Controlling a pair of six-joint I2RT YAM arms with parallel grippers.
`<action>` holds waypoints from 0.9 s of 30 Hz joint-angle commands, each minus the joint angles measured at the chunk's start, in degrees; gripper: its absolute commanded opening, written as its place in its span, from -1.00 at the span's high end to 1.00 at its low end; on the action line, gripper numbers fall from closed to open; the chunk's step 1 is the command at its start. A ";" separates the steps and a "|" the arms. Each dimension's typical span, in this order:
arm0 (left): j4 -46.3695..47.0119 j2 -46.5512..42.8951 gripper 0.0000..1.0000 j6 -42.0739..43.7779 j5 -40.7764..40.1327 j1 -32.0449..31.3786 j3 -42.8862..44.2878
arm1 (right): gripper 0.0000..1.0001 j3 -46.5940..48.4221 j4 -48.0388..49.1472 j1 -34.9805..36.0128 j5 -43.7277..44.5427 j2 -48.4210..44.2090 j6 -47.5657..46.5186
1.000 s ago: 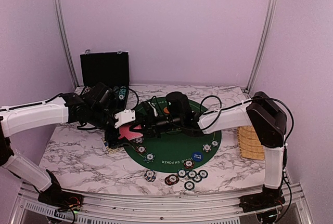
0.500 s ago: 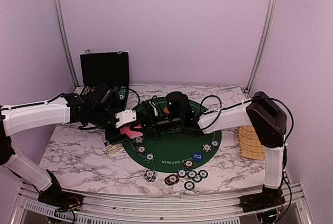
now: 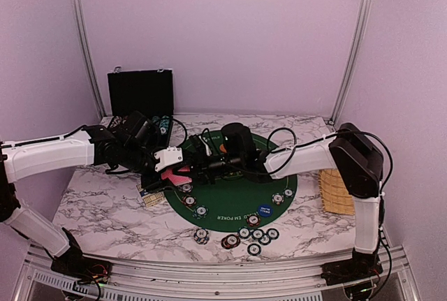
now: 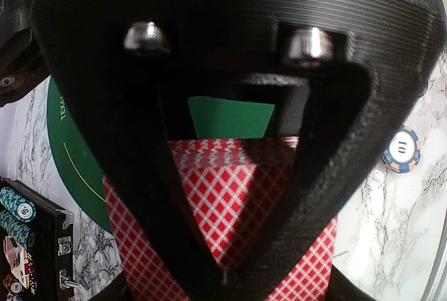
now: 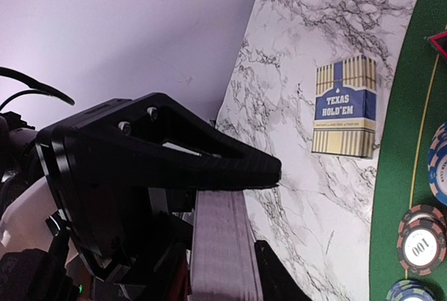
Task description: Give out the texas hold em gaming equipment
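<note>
Seen from above, the left gripper (image 3: 174,170) has shifted slightly with the red-backed playing cards (image 3: 167,174), held over the green mat (image 3: 230,200) beside the right gripper (image 3: 201,160). Left wrist: jaws clenched on the cards. Right wrist: whether its jaws grip cannot be told.

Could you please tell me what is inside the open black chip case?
Stacked teal round poker chips sit in the black case; most other slots are hidden behind the left arm.
</note>
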 commanded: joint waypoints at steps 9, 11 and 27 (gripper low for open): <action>-0.88 0.40 0.55 -0.73 1.28 0.23 2.04 | 0.15 2.69 1.25 0.80 -0.24 2.73 1.34; -1.54 0.46 0.56 -0.57 1.29 0.23 2.17 | 0.09 3.03 0.76 0.81 -0.04 3.31 1.39; -4.53 1.40 0.89 -0.47 -1.58 0.29 3.31 | -0.03 2.48 -6.90 0.31 3.19 1.18 -3.83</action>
